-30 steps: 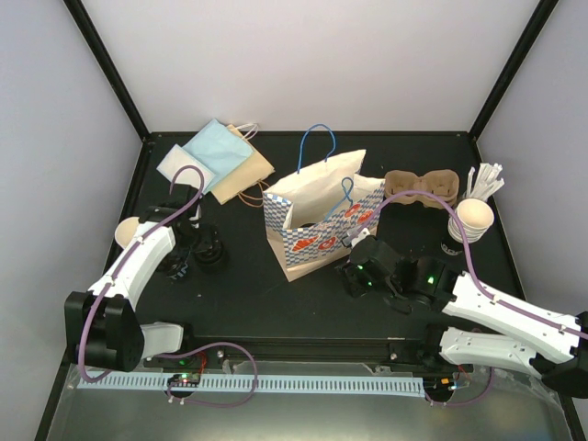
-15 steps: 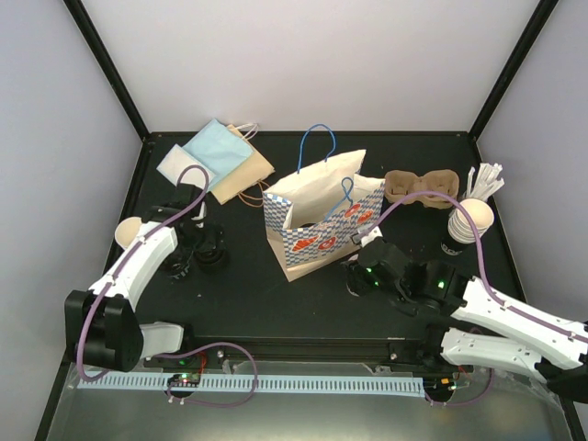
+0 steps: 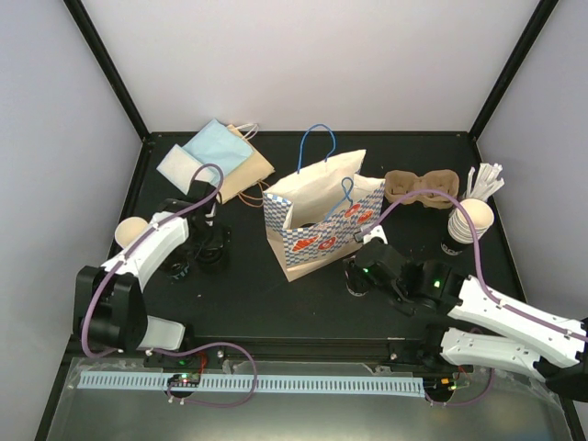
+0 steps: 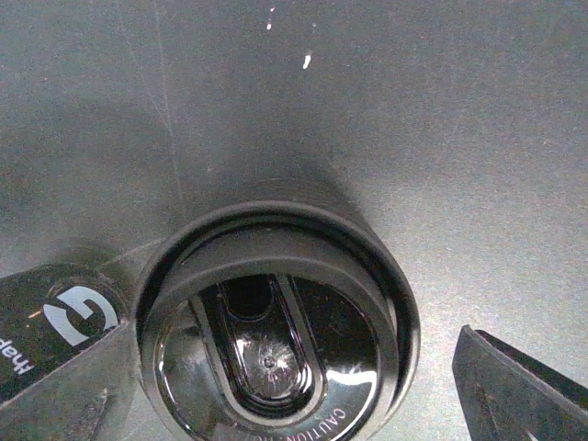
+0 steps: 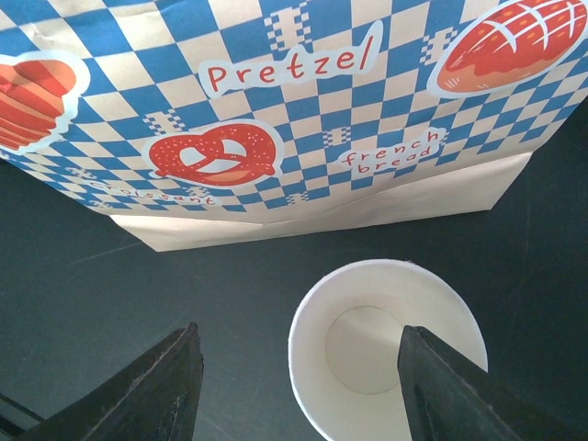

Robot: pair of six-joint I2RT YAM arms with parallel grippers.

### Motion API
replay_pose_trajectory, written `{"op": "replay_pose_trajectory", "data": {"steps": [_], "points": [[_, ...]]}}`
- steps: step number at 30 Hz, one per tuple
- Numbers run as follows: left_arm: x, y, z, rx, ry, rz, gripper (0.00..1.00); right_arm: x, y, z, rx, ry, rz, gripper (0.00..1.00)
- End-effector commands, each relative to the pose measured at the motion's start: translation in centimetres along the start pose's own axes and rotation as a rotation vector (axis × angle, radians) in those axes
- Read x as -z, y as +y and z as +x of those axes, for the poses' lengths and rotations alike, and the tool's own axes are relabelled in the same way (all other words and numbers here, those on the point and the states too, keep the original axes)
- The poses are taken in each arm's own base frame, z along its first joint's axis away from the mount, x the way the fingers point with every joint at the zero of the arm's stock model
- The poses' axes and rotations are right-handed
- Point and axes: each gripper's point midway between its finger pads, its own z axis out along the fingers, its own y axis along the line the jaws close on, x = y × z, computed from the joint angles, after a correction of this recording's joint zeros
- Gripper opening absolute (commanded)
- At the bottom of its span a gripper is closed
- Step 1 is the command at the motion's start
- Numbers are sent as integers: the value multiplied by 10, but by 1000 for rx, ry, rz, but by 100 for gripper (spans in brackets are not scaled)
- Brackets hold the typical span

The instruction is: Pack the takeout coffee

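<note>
A round black lid (image 4: pixel 276 322) lies flat on the table between the fingers of my open left gripper (image 4: pixel 285 395). It sits against the left finger (image 4: pixel 64 386) and apart from the right one. In the top view that gripper (image 3: pixel 209 246) hovers left of the checked bag, with a tipped cream cup (image 3: pixel 129 230) further left. An upright paper cup (image 5: pixel 386 349) stands in front of the bag. My right gripper (image 5: pixel 303 395) is open around it, its right finger overlapping the rim. The brown cup tray (image 3: pixel 421 186) lies at the back right beside a stack of cups (image 3: pixel 470 220).
The blue-checked paper bag (image 3: pixel 322 216) stands open mid-table, its base close to the right gripper (image 3: pixel 363 276). White stir sticks (image 3: pixel 487 179) stand at the far right. Flat paper bags and napkins (image 3: pixel 216 161) lie at the back left. Another black lid (image 3: pixel 179 269) lies near the left arm.
The left gripper has shifted a little to the right over the lid and spread wider. The right gripper's jaws have widened around the cup, and it has edged right.
</note>
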Motion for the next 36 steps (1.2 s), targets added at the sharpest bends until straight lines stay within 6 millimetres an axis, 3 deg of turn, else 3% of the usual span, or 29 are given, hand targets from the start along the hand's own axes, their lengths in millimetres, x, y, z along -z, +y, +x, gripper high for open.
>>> {"op": "replay_pose_trajectory", "data": {"steps": [1,12,20,30,36], "points": [[3,0,-17,-8,-35,-32,93,-1,-2,-4,-16,-17,20,61],[-5,3,-15,-1,-14,-55,89,-3,-3,-2,-14,-10,25,62],[-5,4,-13,5,-12,-51,78,-3,-3,-1,-13,-8,28,62],[7,2,-15,15,-37,-25,67,-3,-4,0,-19,-2,28,62],[21,3,-16,19,-58,-18,69,-3,-4,1,-21,-1,30,62]]}}
